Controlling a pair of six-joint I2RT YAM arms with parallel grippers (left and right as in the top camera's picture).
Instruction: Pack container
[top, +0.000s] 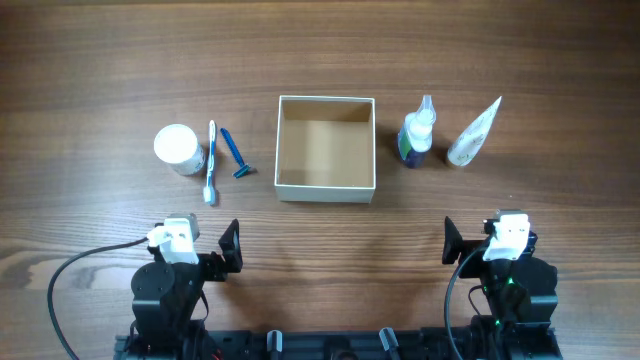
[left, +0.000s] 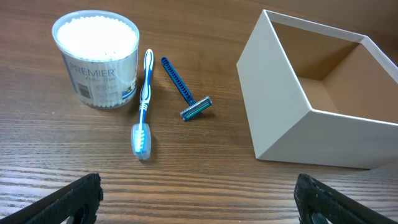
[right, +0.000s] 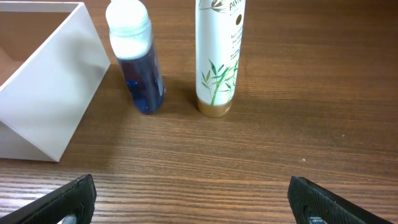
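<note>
Counted: one container (top: 325, 187); at its 9 o'clock, one round jar of cotton swabs (top: 177, 147), one toothbrush (top: 211, 160) and one blue razor (top: 234, 153); at its 3 o'clock, one bottle of blue liquid (top: 416, 138) and one white tube (top: 473, 133); two grippers, the left gripper (left: 196, 190) and the right gripper (right: 191, 190).

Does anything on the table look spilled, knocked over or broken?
Nothing stands out. The container sits empty and intact; the jar, toothbrush and razor are tidy at its left, the bottle and tube upright at its right.
</note>
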